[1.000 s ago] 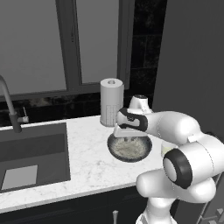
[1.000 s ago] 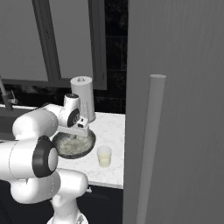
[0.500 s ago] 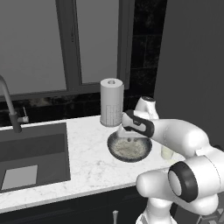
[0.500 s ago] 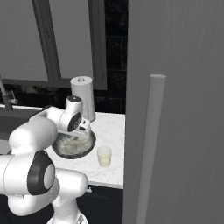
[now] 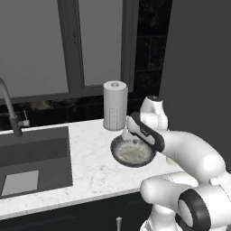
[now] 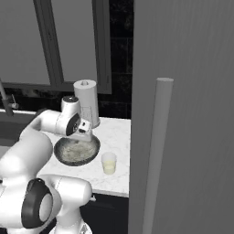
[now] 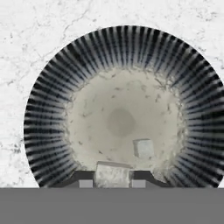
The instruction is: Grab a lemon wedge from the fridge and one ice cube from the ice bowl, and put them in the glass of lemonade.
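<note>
One pale, blocky ice cube (image 7: 113, 174) sits pinched in the claw (image 7: 113, 181) above the ribbed, speckled ice bowl (image 7: 57, 87).

We see the ice bowl (image 7: 57, 131), dark ribbed rim and pale speckled inside, upright on the marble counter with one ice cube (image 7: 143, 148) loose inside. The glass of lemonade (image 6: 109, 162) stands just beside it, near the closed grey fridge (image 6: 192, 114).

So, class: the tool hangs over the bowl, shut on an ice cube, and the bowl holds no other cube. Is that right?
Not quite. The hand view shows a second ice cube lying in the bowl, beside the ice cube the tool is shut on. The rest stands.
</note>
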Controlling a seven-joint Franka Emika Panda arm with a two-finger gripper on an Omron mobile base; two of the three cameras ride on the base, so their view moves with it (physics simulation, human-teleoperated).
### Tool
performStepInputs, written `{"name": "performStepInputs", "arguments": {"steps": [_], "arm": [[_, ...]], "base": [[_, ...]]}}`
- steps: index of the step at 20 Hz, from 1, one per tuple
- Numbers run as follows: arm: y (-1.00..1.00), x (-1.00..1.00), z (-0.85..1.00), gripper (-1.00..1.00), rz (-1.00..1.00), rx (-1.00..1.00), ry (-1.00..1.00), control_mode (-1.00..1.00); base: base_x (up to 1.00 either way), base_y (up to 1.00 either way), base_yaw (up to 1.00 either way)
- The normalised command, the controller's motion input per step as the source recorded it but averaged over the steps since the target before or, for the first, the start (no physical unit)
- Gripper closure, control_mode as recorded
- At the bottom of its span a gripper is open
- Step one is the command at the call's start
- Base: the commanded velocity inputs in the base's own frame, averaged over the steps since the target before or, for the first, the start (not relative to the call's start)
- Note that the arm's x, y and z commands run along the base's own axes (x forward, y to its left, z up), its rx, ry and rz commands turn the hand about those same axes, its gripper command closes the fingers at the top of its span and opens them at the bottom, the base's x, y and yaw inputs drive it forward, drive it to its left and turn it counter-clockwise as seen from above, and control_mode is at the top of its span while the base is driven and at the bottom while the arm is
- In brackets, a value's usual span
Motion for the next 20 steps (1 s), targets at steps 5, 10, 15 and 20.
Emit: {"name": "performStepInputs", "arguments": {"steps": [5, 10, 15, 20], "arm": [[-0.05, -1.0, 0.57, 1.0, -0.09, -0.21, -0.16, -1.0], [-0.47, -0.87, 0.47, 1.0, -0.19, -0.07, 0.0, -1.0], [-0.21, 0.02, 0.93, 1.0, -0.22, -0.17, 0.03, -1.0], [-0.14, 0.11, 0.45, 1.0, -0.18, -0.13, 0.14, -1.0]], "base": [[0.0, 0.0, 0.0], [0.0, 0.0, 0.0], [0.0, 0.0, 0.0], [0.0, 0.0, 0.0]]}}
